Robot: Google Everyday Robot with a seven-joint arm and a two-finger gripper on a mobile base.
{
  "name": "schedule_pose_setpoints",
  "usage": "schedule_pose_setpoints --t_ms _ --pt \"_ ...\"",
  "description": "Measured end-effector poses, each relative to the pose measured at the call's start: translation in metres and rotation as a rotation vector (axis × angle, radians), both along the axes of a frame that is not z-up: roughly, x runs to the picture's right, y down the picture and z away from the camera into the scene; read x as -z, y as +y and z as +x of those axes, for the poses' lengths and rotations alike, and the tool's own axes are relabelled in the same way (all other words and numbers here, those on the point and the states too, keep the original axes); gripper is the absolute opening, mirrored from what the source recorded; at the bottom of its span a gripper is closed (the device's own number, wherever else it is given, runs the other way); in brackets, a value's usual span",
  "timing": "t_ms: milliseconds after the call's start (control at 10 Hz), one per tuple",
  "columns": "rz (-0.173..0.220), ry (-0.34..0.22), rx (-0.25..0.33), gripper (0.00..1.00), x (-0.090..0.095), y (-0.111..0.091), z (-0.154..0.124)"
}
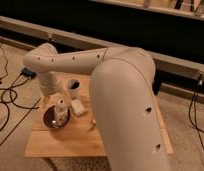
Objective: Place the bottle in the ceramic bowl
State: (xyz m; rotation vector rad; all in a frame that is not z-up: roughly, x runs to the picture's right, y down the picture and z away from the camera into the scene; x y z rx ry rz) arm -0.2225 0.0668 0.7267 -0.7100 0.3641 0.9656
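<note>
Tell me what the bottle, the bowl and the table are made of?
The bottle looks like whitish plastic, pale and slightly see-through. The ceramic bowl seems glazed ceramic: dark and a bit shiny. The table looks like light wood with a smooth top. The gripper hangs open just above the bottle.

The robot's cream-coloured arm point(125, 105) fills the right foreground, its thick upper segment rising to a bend before a slimmer forearm stretches left across the frame. At a rounded elbow on the far left the limb turns downward, ending in the gripper point(59, 102), which hangs with its fingers spread apart.
</note>
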Motion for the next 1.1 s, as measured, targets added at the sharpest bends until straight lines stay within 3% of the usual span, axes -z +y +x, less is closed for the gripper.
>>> schedule_pose_setpoints --t_ms 1100 --pt "0.02 0.0 -0.018 0.8 0.0028 -0.0075 0.0031"
